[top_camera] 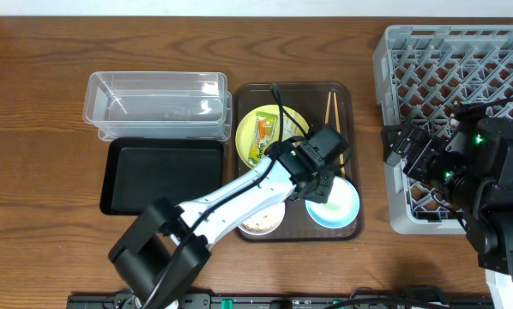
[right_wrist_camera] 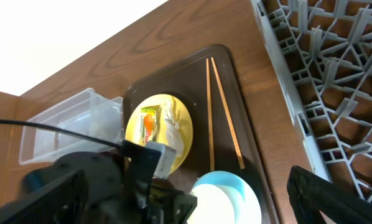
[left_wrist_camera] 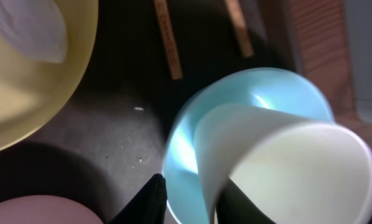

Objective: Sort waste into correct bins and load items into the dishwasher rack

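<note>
The small white cup lies tilted inside the light-blue bowl on the dark brown serving tray. My left gripper is closing, one finger outside the cup's wall and one inside the cup; in the overhead view it hangs over the bowl. The yellow plate holds the green-and-orange wrapper. Chopsticks lie at the serving tray's far right. The white bowl is partly under my left arm. My right gripper is open over the grey rack.
The clear tub stands at the back left, with the black tray in front of it. A few white crumbs lie on the serving tray. Bare wooden table lies left and in front.
</note>
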`<state>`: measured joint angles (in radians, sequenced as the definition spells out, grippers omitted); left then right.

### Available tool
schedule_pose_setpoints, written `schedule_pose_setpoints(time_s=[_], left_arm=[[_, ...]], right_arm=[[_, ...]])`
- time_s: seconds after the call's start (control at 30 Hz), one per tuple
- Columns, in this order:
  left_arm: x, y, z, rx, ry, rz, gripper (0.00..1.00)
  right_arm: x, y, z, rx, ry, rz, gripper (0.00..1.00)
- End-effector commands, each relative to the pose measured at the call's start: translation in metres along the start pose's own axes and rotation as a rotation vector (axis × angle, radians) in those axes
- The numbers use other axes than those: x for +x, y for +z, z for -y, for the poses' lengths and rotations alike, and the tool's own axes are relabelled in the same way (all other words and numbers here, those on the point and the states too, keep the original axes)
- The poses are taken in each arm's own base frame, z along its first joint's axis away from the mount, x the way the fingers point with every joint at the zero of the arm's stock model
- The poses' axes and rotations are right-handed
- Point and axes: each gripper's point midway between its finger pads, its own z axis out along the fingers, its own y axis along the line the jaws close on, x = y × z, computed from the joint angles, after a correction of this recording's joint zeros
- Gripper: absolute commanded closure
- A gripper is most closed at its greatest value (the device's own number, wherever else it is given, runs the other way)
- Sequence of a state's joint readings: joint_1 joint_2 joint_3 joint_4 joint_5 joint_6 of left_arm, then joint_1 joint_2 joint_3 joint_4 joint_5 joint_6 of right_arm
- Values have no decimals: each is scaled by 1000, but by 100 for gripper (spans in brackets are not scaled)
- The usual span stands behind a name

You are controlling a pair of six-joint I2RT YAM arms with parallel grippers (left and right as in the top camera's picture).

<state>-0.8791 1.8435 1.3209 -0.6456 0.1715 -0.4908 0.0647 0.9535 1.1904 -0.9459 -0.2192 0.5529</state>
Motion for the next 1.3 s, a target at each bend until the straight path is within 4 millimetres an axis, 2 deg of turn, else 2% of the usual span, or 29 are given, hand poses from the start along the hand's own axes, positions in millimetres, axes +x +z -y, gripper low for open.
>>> schedule_pose_setpoints(time_s=[0.0, 0.07, 0.1, 0.13, 0.27, 0.4, 0.57, 0.63, 0.73, 0.83, 0.93, 1.1, 1.27], left_arm=[[1, 10, -9, -41, -16, -8, 74], [2, 12, -9, -43, -16, -12, 81], [2, 12, -9, -42, -16, -11, 91], [0, 10, -9, -39, -17, -6, 94], [-11, -12, -5, -1, -28, 42, 94], [-25, -59, 3, 149, -58, 96, 94], [-44, -134, -4, 445, -95, 151, 94], [-45, -165, -4, 599, -68, 160, 94], [-40, -209, 1, 855, 17, 161, 94], [-34, -238, 4, 1035, 72, 154, 94], [-31, -251, 5, 1108, 99, 152, 94], [-25, -261, 10, 1181, 118, 128, 94], [-24, -262, 10, 1186, 120, 126, 94]], right_arm=[[-5, -6, -6, -27, 17, 12, 1], [-5, -6, -6, -27, 17, 12, 1], [-5, -6, -6, -27, 17, 12, 1], [-5, -6, -6, -26, 17, 12, 1], [-3, -6, -4, -21, 19, 4, 1], [1, -6, -7, -39, -15, -13, 1], [8, -7, -24, -139, -139, -55, 3], [15, -9, -40, -241, -248, -85, 9], [34, -19, -74, -481, -407, -153, 11], [54, -32, -104, -720, -528, -218, 13], [69, -39, -126, -884, -616, -256, 13], [78, -25, -143, -939, -672, -282, 11], [82, -14, -157, -972, -665, -312, 25]])
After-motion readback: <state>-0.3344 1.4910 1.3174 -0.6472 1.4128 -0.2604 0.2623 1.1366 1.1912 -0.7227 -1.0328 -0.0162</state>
